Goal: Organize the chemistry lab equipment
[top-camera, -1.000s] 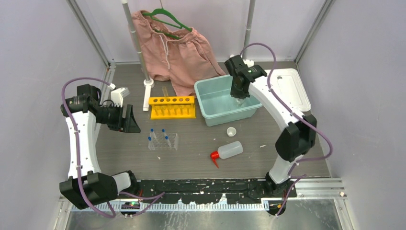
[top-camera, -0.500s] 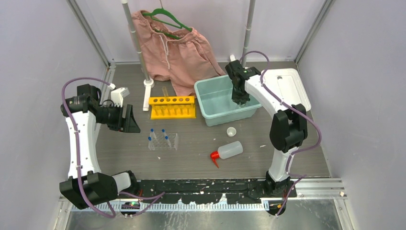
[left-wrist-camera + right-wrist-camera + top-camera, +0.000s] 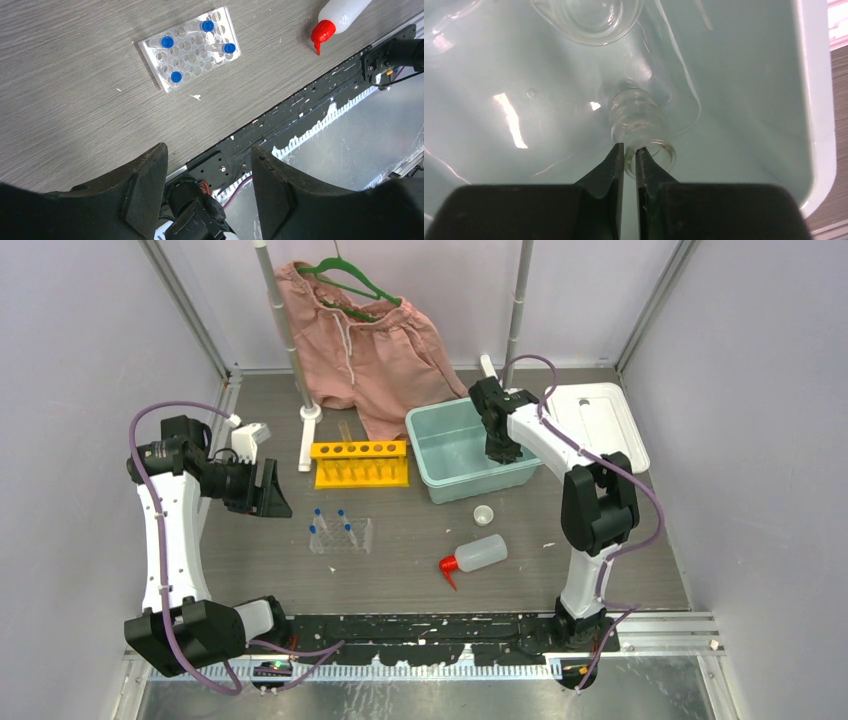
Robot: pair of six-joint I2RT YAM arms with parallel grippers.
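My right gripper point(image 3: 629, 155) is down inside the teal bin point(image 3: 450, 430), shut on the rim of a small clear beaker point(image 3: 636, 125). Another clear beaker point(image 3: 589, 15) lies further in the bin. My left gripper point(image 3: 207, 165) is open and empty, held above the table's left side point(image 3: 262, 490). The clear rack point(image 3: 190, 47) holds several blue-capped vials point(image 3: 167, 41); it also shows in the top view point(image 3: 340, 533). The yellow rack point(image 3: 360, 462) holds clear tubes. The white squeeze bottle with red nozzle point(image 3: 475, 554) lies on its side. A tiny white cup point(image 3: 484, 513) stands before the bin.
Pink shorts on a green hanger point(image 3: 360, 340) hang from a white stand point(image 3: 290, 350) at the back. The bin's white lid point(image 3: 605, 420) lies to the right of the bin. A black rail point(image 3: 430, 630) runs along the table's near edge.
My right gripper has moved lower into the teal bin. The right arm's elbow has folded in toward the bin. The left arm has not moved.
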